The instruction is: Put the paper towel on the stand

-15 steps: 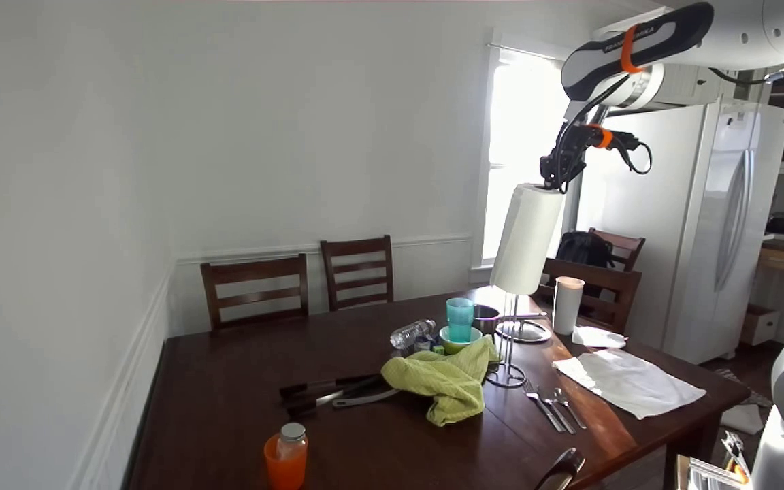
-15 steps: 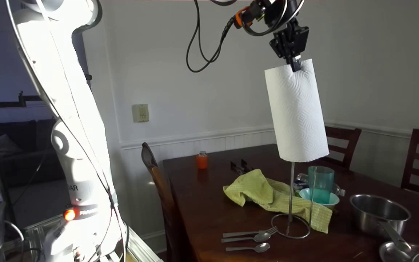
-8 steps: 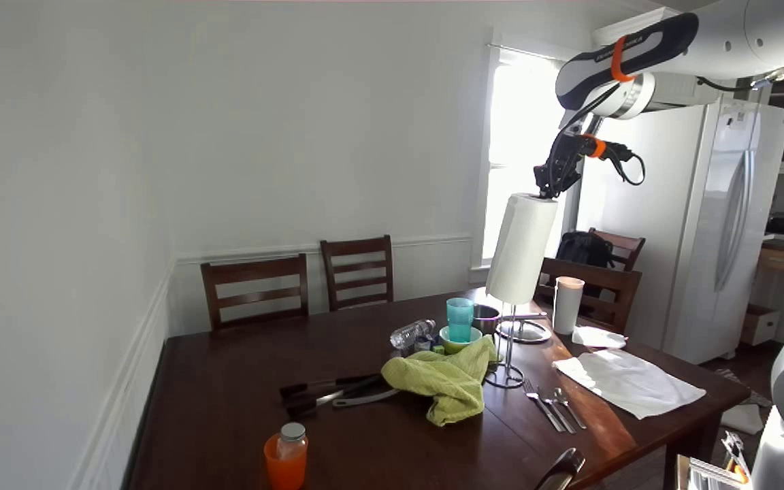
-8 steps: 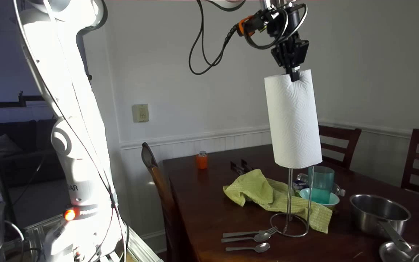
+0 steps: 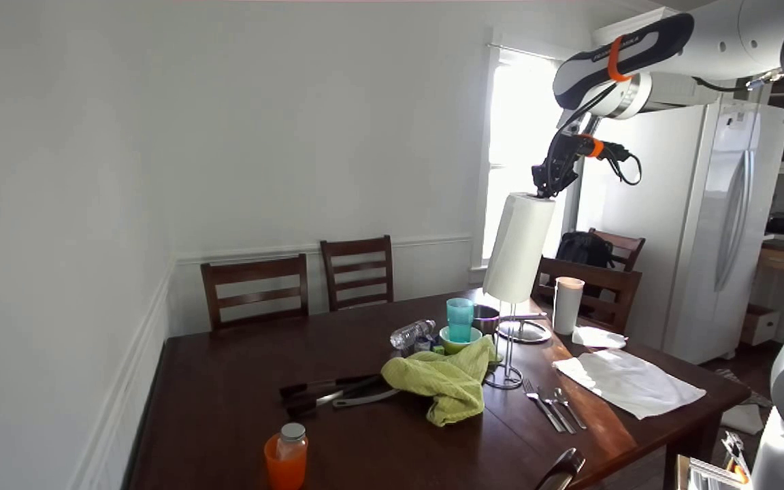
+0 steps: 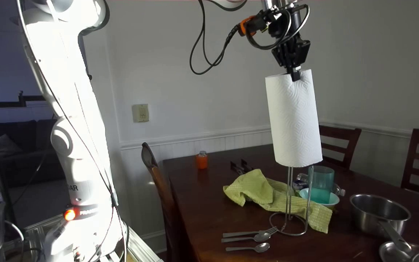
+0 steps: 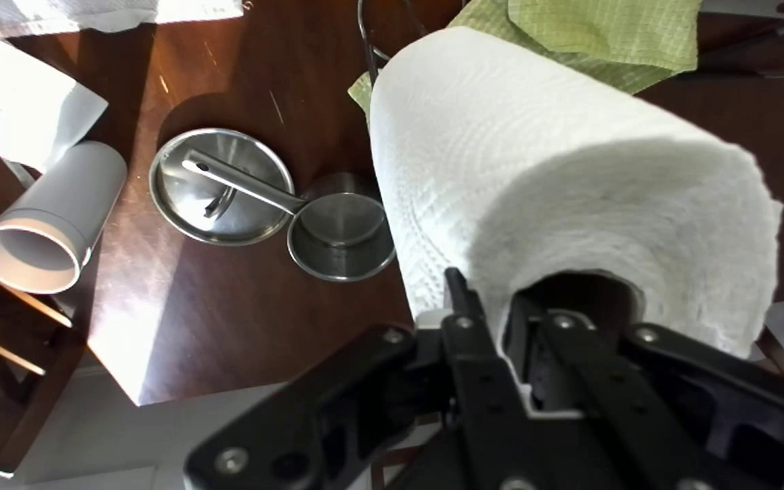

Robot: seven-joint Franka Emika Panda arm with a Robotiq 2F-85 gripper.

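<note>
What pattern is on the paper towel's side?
The paper towel is white, embossed with nested diamonds; clearest in an exterior view.

Spreads as dark worktop beneath the stand, green cloth, saucepan, orange cup and cutlery (just beside the stand).

The gripper has come down, so the paper towel roll beneath it is lower and slightly more upright; farther below, the wire stand has shifted slightly.
</note>
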